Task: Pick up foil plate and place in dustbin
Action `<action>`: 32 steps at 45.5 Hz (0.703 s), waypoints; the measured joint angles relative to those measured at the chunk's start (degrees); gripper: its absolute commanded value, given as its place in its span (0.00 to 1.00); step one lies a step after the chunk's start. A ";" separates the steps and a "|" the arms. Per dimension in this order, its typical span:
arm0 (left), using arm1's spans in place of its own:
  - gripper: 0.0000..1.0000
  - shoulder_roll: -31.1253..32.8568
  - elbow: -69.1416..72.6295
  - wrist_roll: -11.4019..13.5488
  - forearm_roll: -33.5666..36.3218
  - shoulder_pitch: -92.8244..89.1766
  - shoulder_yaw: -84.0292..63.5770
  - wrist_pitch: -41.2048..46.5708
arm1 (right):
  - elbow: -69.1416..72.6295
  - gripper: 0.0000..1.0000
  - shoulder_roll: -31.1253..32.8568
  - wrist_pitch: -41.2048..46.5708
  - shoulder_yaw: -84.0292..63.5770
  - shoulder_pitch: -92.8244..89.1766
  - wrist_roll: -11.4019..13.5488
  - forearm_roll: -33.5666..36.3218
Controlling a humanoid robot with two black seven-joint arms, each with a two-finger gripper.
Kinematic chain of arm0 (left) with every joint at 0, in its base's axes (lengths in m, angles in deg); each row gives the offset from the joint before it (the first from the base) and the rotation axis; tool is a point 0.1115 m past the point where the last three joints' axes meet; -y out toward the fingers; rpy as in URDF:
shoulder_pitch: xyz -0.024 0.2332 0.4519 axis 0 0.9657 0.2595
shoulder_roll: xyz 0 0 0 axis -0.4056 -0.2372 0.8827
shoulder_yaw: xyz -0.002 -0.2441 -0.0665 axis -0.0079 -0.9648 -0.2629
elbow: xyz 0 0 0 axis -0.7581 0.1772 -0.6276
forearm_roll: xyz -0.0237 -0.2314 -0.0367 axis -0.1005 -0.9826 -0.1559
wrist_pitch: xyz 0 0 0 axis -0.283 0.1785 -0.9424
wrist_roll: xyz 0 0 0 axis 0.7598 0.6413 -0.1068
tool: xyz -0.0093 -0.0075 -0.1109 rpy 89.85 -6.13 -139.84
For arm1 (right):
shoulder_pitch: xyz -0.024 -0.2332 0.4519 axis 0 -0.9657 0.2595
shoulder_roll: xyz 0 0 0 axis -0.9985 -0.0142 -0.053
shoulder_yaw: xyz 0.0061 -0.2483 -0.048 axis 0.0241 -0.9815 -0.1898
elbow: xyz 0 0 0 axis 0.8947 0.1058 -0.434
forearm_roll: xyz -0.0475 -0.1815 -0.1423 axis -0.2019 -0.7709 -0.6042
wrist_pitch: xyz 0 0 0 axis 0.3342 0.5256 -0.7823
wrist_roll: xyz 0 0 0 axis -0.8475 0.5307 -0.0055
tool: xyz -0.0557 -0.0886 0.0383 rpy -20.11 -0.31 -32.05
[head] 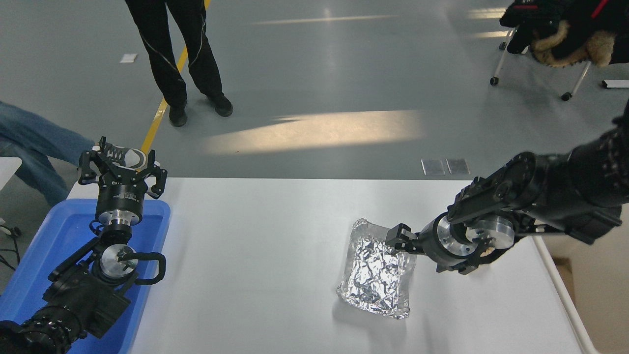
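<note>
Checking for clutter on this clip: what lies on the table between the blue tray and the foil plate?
Nothing: in the head view, only bare white table separates the blue tray from the foil plate.

Right gripper (400, 239) low, wrist level; left gripper (122, 169) parked, fingers spread.

We see an evenly bright, sharp picture under soft overhead light. A warm pale streak of glare lies on the grey floor (314, 132) beyond the far edge of the white table (255, 275). The foil plate (376, 273) glitters with small highlights and throws a faint shadow toward the tabletop's near edge. The right arm (545, 196) looks slightly blurred.
</note>
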 measured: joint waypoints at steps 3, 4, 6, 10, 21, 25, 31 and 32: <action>0.99 0.00 0.00 0.00 0.01 0.00 0.00 0.00 | -1.97 0.90 -0.35 -0.80 1.27 -2.71 0.01 -0.04; 0.99 0.00 0.01 0.00 0.00 0.00 0.00 0.00 | -2.52 0.90 -0.45 -0.99 1.60 -3.40 -0.01 -0.07; 0.99 0.00 0.01 0.00 0.00 0.00 0.00 0.00 | -3.72 0.90 -0.72 -1.50 2.23 -4.92 -0.01 -0.09; 0.99 0.00 0.01 0.00 0.00 0.00 0.02 0.00 | -6.66 0.90 -1.65 -2.89 3.35 -8.31 0.01 -0.42; 0.99 0.00 0.00 0.00 0.00 -0.01 0.02 0.00 | -12.28 0.90 -3.20 -5.34 4.80 -13.94 0.00 -3.31; 0.99 0.00 0.00 0.00 0.02 -0.01 0.02 0.00 | -13.60 0.90 -3.46 -5.77 5.05 -14.97 0.00 -4.12; 0.99 0.00 0.00 0.00 0.02 -0.02 0.02 0.00 | -14.89 0.90 -3.69 -6.17 5.20 -16.11 0.00 -5.16; 0.99 0.00 0.00 0.00 0.02 -0.02 0.02 0.00 | -15.07 0.90 -3.71 -6.22 5.23 -16.25 0.00 -5.35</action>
